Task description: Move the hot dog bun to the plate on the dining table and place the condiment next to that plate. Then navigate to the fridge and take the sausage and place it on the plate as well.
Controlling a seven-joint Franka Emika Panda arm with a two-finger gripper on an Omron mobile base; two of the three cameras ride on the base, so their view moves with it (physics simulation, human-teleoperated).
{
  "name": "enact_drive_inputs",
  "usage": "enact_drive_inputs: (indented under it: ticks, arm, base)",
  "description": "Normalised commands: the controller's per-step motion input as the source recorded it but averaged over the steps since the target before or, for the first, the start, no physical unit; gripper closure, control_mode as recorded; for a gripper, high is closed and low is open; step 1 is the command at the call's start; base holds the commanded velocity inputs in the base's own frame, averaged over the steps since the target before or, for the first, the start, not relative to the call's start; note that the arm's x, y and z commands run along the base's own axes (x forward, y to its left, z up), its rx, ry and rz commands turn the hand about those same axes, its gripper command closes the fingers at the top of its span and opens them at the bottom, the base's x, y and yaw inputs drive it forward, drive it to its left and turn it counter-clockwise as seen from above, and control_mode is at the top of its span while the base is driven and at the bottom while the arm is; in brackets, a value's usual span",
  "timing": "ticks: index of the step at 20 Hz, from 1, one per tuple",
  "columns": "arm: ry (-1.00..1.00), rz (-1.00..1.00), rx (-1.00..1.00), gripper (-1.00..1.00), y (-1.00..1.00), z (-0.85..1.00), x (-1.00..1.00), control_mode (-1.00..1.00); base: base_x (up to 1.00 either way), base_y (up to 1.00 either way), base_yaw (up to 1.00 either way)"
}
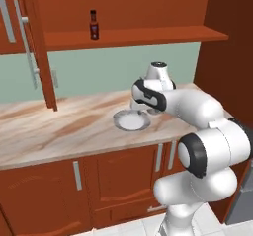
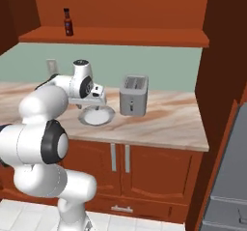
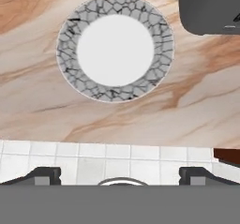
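Gripper (image 3: 120, 174) hangs above the marble counter (image 1: 59, 131), fingertips (image 3: 47, 174) spread wide at the bottom of the hand view, nothing between them. Directly below lies a pale grey plate (image 3: 115, 48) with a crackled rim, at 12 o'clock from the fingertips. Grey toaster (image 2: 133, 95) sits at the plate's 3 o'clock in the right base view. Condiment bottle (image 1: 94, 25) stands upright on the wooden shelf (image 1: 148, 36), at the plate's 11 o'clock, well apart.

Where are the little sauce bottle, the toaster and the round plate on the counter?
condiment (image 1: 94, 25): left base view, on the bottle's labelled body, on the shelf.
toaster (image 2: 133, 96): right base view, on its front face.
grey plate (image 3: 115, 48): hand view, on its white centre.
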Motion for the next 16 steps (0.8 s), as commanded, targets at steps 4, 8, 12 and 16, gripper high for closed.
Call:
enact_drive_inputs:
  ticks: [4,8,12,16]
  arm:
    - [0.00,0.00,0.00,-1.00,0.00,0.00,0.00,1.00]
    - [0.00,0.00,0.00,-1.00,0.00,0.00,0.00,1.00]
    - [0.00,0.00,0.00,-1.00,0.00,0.00,0.00,1.00]
    - [0.00,0.01,0.01,-1.00,0.00,0.00,0.00,-1.00]
  base:
    - [0.35,0.56,-0.20]
    - [0.73,0.48,-0.10]
    - [0.80,0.15,0.00]
    - [0.30,0.08,0.02]
